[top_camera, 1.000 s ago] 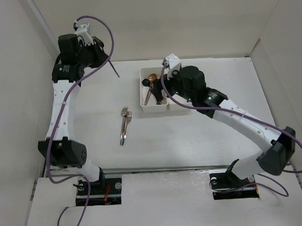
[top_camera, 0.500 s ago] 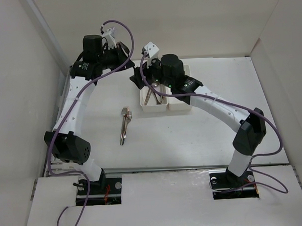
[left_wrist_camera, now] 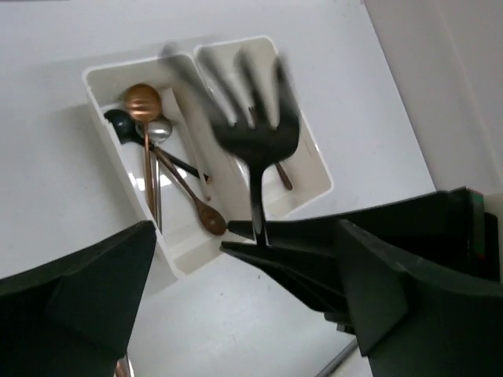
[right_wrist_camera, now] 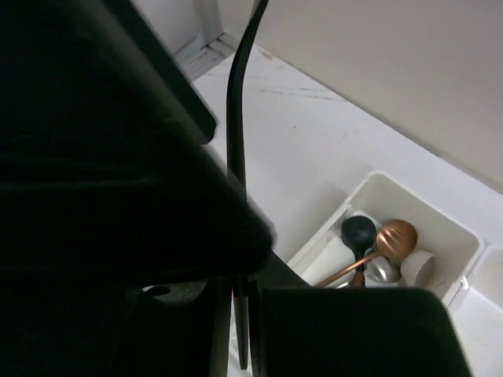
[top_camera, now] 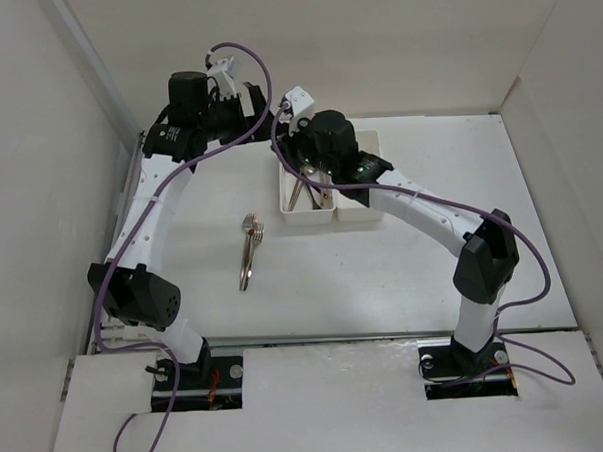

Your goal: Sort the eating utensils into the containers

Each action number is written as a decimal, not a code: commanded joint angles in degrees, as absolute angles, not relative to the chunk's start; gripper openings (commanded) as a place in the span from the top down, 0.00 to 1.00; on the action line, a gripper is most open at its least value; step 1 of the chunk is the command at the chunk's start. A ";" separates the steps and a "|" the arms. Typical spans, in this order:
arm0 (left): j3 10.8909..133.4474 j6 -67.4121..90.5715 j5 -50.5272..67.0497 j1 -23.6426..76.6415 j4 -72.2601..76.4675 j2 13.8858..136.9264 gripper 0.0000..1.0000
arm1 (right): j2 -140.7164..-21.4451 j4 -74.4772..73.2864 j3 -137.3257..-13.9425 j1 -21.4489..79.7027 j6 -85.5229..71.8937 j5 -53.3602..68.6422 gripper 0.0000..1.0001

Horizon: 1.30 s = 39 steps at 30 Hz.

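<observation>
Currently hidden: the right-hand bin's floor is largely covered by the right arm (top_camera: 421,211) in the overhead view. In the left wrist view the black fork (left_wrist_camera: 255,141) screens most of it, and only a brown handle (left_wrist_camera: 283,177) shows there.
Hard to make out: the black fork's tines are smeared by blur, though its handle reads sharp. A copper sliver at the bottom edge of the left wrist view is cut off and not identifiable.
Right wrist view: more than half is filled by a dark unfocused mass; cannot tell which part it is.
Right tool (right_wrist_camera: 244,302): closed tight on the black fork's thin handle, which runs up and out of the top of that view.
Left tool (left_wrist_camera: 247,236): fingers wide apart, nothing gripped; the fork handle and the right tool's tip stand between them.
Black fork position: held aloft near the rear-left corner of the containers (top_camera: 309,218).
Spoons (left_wrist_camera: 144,100): copper, black and silver, lying together in the left-hand bin.
Silver forks (top_camera: 248,250): lying together on the desk (top_camera: 414,281), apart from the containers, on their near-left side.
Obstructions: both arms meet over the containers' rear-left corner, and purple cables (top_camera: 244,63) loop above them.
</observation>
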State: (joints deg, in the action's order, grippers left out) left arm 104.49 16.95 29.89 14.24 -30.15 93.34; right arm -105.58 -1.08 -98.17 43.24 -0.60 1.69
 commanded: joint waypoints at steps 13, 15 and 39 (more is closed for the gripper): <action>75.26 -6.86 3.17 16.44 -31.90 90.18 0.15 | -106.78 -15.64 -87.89 27.33 -11.34 -11.51 1.00; 70.41 -7.38 2.47 16.44 -31.38 90.70 0.30 | -109.50 -15.64 -88.51 27.33 -11.34 -11.51 1.00; 67.50 -7.38 4.22 16.96 -31.20 103.62 0.70 | -97.39 -17.93 -84.64 30.23 -8.01 -18.01 0.28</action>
State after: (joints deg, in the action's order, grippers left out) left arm 66.83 -7.86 4.27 16.80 -31.99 101.91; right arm -100.33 -20.73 -86.59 30.46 -9.50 -16.38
